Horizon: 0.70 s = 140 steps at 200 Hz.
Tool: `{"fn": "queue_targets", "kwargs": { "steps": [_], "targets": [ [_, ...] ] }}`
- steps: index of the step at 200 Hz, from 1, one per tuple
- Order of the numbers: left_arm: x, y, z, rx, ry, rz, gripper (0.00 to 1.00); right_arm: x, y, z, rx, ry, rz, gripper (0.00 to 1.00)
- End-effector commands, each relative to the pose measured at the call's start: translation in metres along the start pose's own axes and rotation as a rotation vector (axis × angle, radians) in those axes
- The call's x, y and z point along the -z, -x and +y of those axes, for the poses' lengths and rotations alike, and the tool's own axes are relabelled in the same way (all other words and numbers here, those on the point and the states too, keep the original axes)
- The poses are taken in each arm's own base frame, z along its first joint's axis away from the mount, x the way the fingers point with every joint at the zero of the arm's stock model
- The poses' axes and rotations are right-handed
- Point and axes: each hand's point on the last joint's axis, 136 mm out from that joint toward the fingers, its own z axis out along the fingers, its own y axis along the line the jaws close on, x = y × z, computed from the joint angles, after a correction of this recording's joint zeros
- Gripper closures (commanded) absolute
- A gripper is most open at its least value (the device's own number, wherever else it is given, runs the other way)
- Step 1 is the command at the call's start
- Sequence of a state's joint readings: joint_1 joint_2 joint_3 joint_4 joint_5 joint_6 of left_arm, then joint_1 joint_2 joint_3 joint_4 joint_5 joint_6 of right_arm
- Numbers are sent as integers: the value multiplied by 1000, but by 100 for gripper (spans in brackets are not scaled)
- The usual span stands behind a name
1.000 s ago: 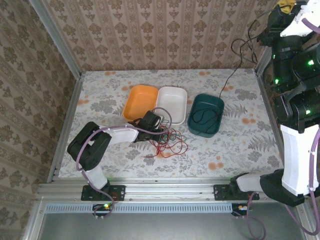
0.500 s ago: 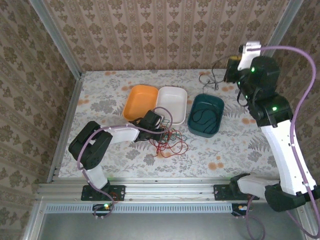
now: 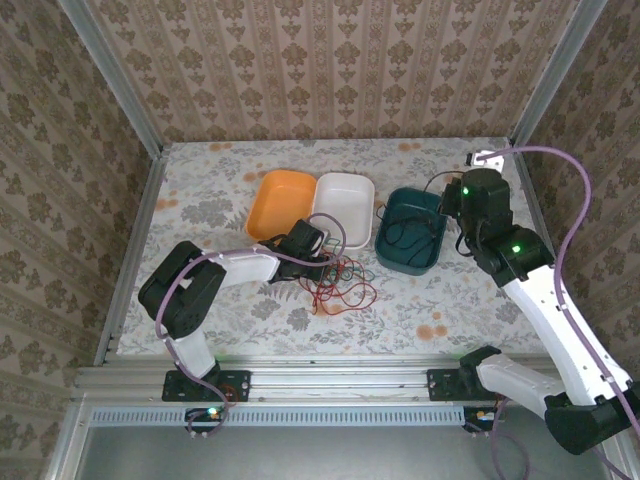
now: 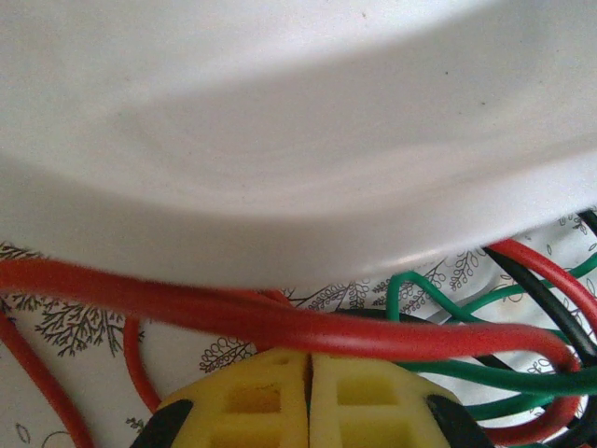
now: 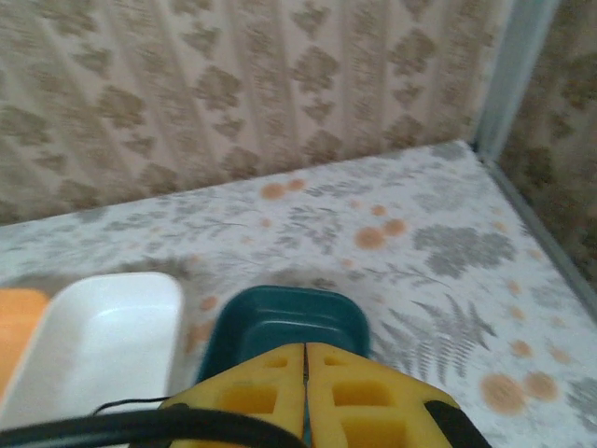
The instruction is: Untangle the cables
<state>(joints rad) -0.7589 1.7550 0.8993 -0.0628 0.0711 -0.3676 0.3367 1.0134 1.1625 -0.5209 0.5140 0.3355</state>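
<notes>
cables [image 3: 342,287] tangled by white tray [image 3: 345,200], left gripper [image 4: 309,366] closed; right gripper [image 5: 305,357] pinches black cable [image 5: 112,427] by teal tray [image 5: 280,322].

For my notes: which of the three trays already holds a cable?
The dark green tray: black cable inside; orange tray and white tray look empty.

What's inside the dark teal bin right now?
A black cable lies looped in the teal bin. The right gripper, shut on that cable, covers the bin's far right corner, so anything there is hidden.
</notes>
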Motion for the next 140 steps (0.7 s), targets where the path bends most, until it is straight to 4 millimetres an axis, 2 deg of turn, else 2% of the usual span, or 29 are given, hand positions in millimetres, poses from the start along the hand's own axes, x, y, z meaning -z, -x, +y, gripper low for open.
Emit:
{"fn": "queue_targets", "kwargs": {
  "steps": [1,39,80,108,140],
  "targets": [
    [-16,-72,28,20,100,236,100,8,-3,-44,-52,-226,-47,100],
    [-17,-72,27,19,96,242,100,17,-17,-84,9,-467,-43,100],
    [-19,-71,26,19,93,242,100,7,-40,-92,93,-558,1,100],
    [-18,-72,26,18,92,244,100,-9,-56,-83,197,-600,39,100],
    [-18,-73,26,20,93,246,100,-36,-81,-55,240,-520,84,100]
  ]
}}
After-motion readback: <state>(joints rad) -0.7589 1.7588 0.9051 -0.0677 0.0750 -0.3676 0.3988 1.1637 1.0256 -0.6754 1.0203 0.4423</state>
